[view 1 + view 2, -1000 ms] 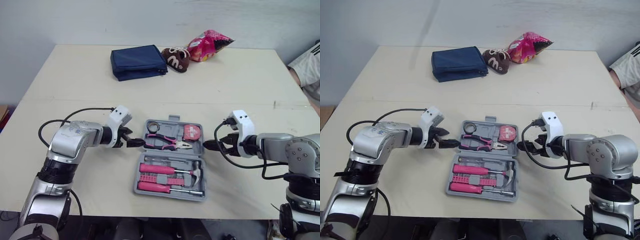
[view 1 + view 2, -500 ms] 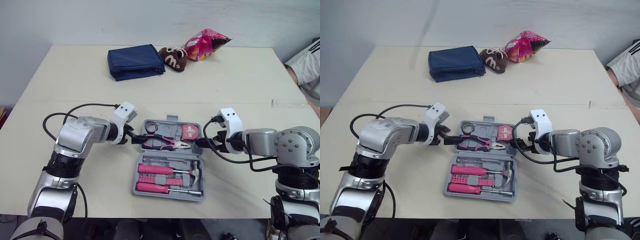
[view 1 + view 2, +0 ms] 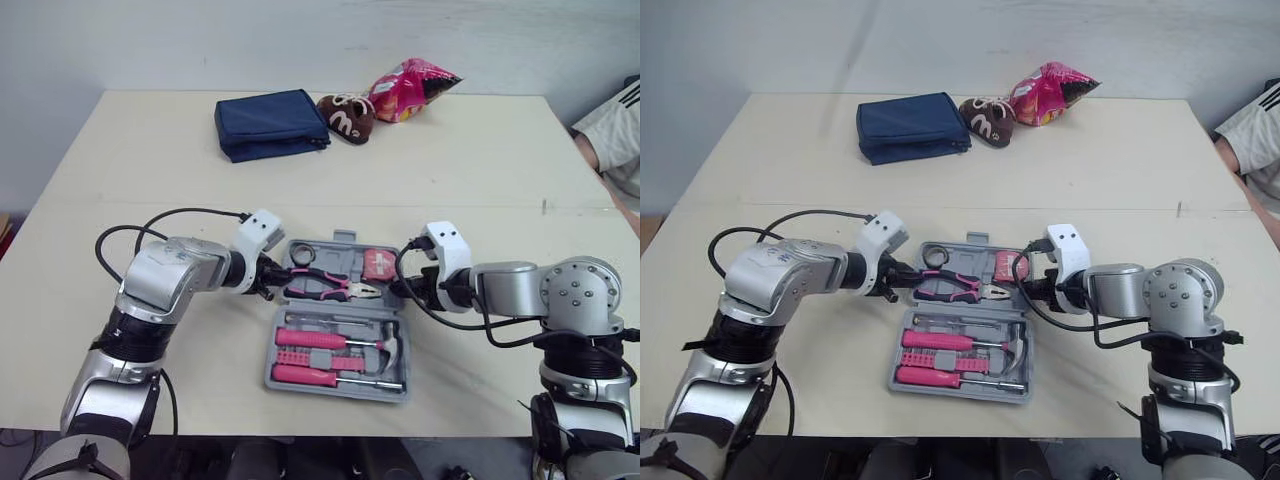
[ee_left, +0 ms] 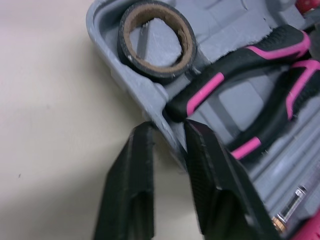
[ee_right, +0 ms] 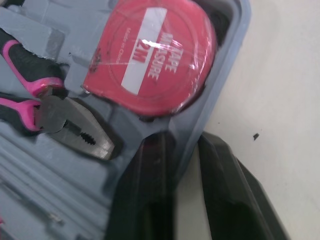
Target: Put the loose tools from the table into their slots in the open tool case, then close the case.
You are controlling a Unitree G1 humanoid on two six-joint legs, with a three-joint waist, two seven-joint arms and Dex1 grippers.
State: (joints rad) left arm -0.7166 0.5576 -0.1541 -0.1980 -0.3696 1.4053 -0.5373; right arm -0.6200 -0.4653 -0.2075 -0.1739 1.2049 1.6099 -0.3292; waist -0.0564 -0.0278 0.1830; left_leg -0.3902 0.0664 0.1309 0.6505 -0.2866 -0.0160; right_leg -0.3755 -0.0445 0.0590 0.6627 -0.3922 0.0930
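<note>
The grey tool case (image 3: 272, 372) lies open near the table's front. Its far half holds a tape roll (image 4: 156, 40), pink-handled pliers (image 3: 325, 287) and a red tape measure (image 5: 155, 55). A hammer (image 3: 345, 341) and screwdrivers (image 3: 320, 376) sit in the near half. My left gripper (image 4: 167, 131) is pinched on the far half's left rim, beside the tape roll. On the opposite side, my right gripper (image 5: 182, 140) grips the right rim just below the tape measure. In the head views both grippers (image 3: 272, 290) (image 3: 405, 290) flank the case.
At the table's back lie a navy pouch (image 3: 272, 123), a brown plush shoe (image 3: 350, 115) and a pink snack bag (image 3: 410, 88). A person's striped sleeve (image 3: 612, 130) is at the right edge. Bare tabletop lies on both sides of the case.
Both grippers moved inward from beside the case to its left and right rims, and their fingers closed from open onto the rim.
</note>
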